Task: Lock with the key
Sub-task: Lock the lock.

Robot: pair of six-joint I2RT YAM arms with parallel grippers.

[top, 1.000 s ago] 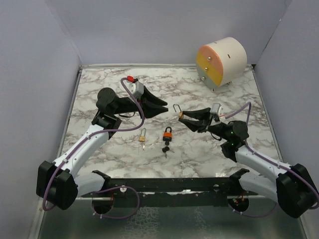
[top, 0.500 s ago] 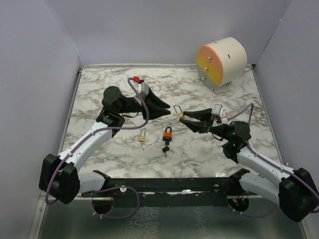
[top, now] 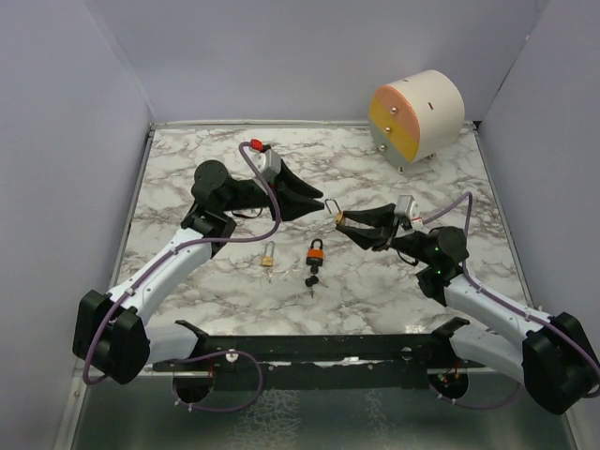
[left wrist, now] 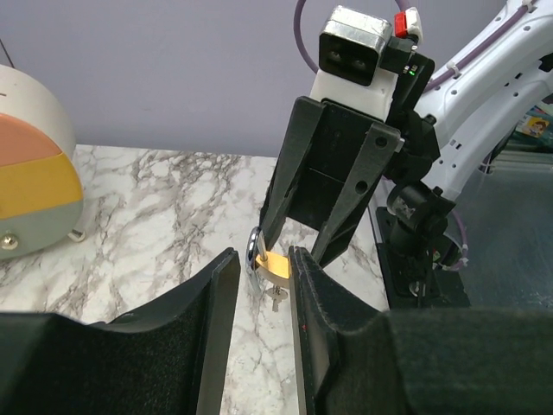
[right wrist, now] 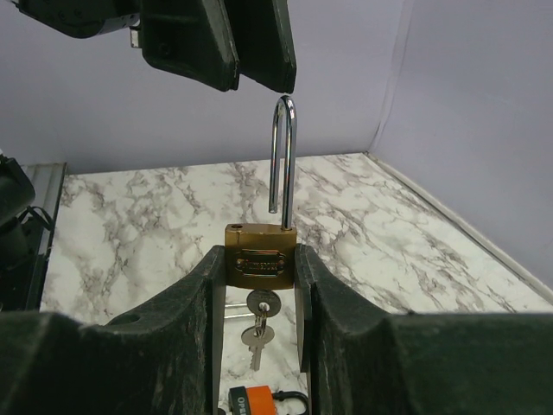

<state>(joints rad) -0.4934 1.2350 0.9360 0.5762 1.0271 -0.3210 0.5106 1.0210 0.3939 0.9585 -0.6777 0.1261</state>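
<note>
My right gripper [right wrist: 259, 264] is shut on the body of a brass padlock [right wrist: 259, 257], held above the table. Its steel shackle [right wrist: 282, 156] stands open and points up. A key [right wrist: 263, 304] sits in the keyhole underneath, and a second key [right wrist: 257, 339] hangs from it. In the top view the padlock [top: 339, 218] hangs mid-table between the two arms. My left gripper [top: 319, 202] is open a little, with nothing between its fingers [right wrist: 259, 43]. Their tips are right at the top of the shackle; I cannot tell whether they touch. The left wrist view shows the padlock [left wrist: 275, 264] just beyond the left gripper [left wrist: 263, 259].
An orange padlock [top: 316, 251] with black-headed keys [top: 311, 279] lies on the marble table [top: 394, 291] below the held lock. A small brass padlock [top: 268, 255] lies to its left. A cream, orange and yellow drum [top: 417, 114] stands at the back right. Grey walls enclose the table.
My left gripper has moved right, up to the tip of the shackle. The right gripper has stayed in place with the padlock and has kept its grip.
</note>
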